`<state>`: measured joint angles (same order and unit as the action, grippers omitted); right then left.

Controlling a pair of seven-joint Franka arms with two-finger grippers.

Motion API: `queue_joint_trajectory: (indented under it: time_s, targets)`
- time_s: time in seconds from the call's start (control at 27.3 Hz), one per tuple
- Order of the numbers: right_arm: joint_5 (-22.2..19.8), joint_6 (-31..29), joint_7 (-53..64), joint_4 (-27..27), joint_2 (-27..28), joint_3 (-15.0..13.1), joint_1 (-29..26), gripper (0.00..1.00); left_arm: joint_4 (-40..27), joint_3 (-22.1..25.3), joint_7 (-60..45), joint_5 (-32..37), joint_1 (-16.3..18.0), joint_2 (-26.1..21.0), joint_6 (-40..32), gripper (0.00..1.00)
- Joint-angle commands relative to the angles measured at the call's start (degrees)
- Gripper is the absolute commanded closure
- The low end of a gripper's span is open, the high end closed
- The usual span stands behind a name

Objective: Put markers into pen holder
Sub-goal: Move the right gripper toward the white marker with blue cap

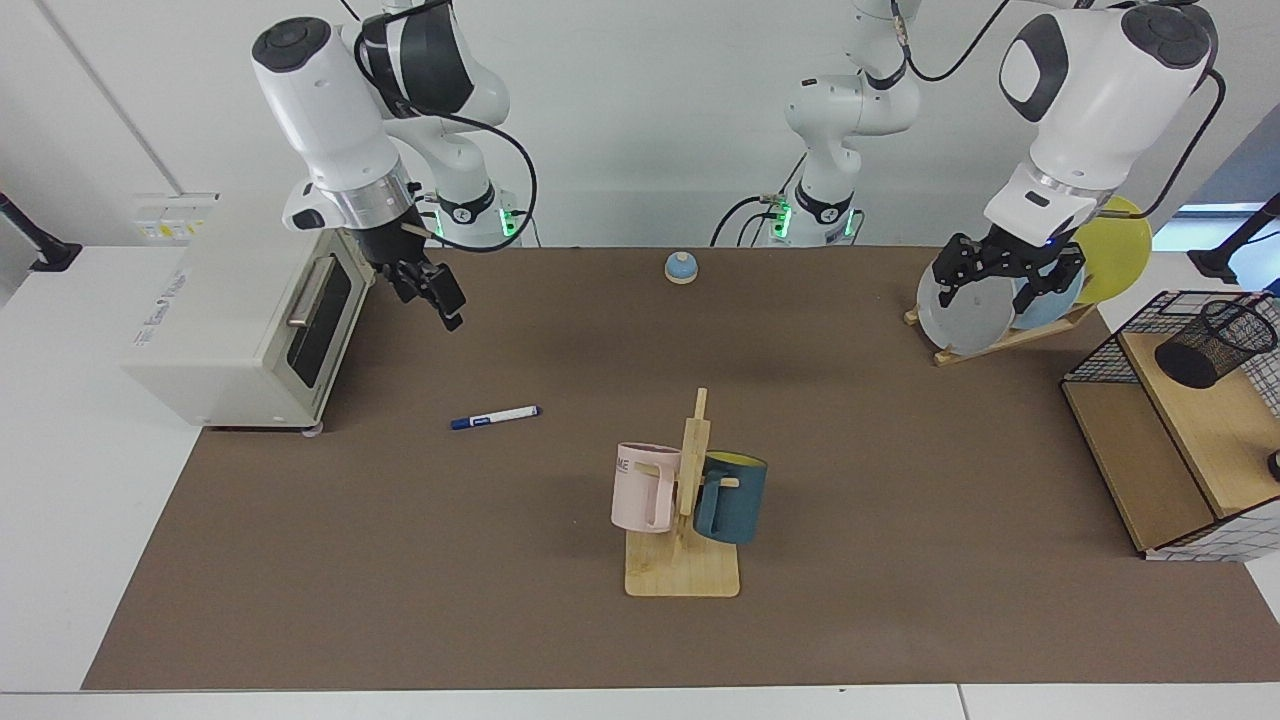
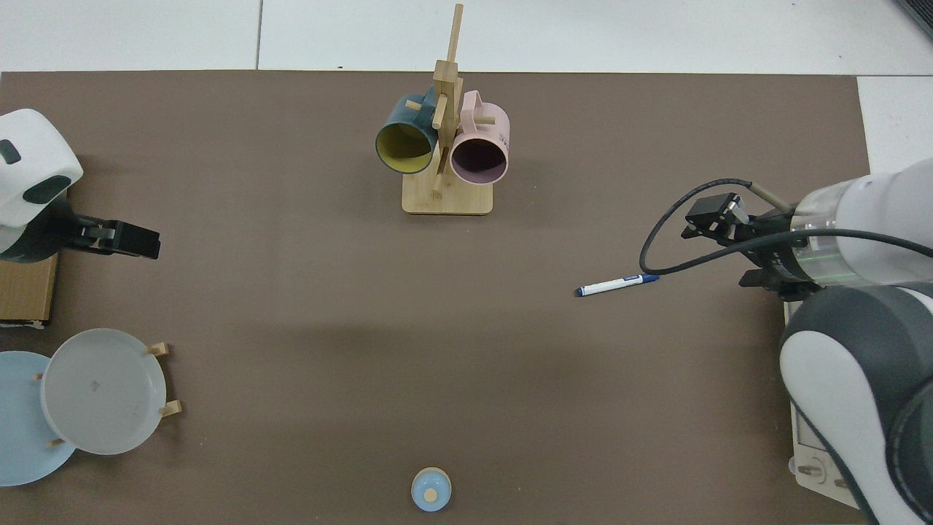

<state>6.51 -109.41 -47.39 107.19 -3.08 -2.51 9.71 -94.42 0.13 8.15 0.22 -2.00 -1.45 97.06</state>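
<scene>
The marker (image 1: 494, 417) lies flat on the brown mat, white-barrelled with a blue cap, right of the toaster oven; from above the marker (image 2: 617, 284) has a cable hanging over its cap end. My right gripper (image 1: 440, 300) hangs over the mat behind the marker, turned edge-on, apart from it; in the top view the right gripper (image 2: 713, 216) is just beyond the cap end. The pen holder (image 1: 1213, 342), a black mesh cup, leans on the wooden shelf inside the wire basket. My left gripper (image 1: 1003, 288) is open in front of the plates, holding nothing.
A toaster oven (image 1: 240, 320) stands at the mat's edge by the right arm. A wooden mug rack (image 1: 685, 560) with a pink and a blue mug is mid-table. A plate rack (image 1: 1000, 335), a small blue bell (image 1: 680, 267) and the wire basket (image 1: 1100, 360) are also here.
</scene>
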Motion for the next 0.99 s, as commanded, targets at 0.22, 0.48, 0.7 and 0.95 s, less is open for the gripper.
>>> queue_joint_trajectory:
  time_s: [0.22, 0.48, 0.7, 0.95]
  targets:
    - [5.2, -11.4, -23.3, 5.6, 8.5, -0.1, -0.5, 0.00, -1.2, 0.0, 6.4, 1.5, 0.2, 0.3, 1.1, 0.00]
    - [6.1, -14.1, -26.7, 7.2, 11.9, 0.0, -0.6, 0.00, -3.4, 0.2, 9.5, 1.5, 0.3, 1.5, 1.2, 0.00]
    - [7.8, -14.5, -26.0, 7.9, 15.1, -0.1, -0.7, 0.00, -3.8, 0.7, 11.5, 1.4, 0.3, 1.9, 1.3, 0.00]
    - [8.0, -17.1, -26.1, 8.3, 18.1, -0.1, -1.6, 0.00, -5.3, 0.8, 11.7, 1.3, 0.3, 2.7, 1.7, 0.00]
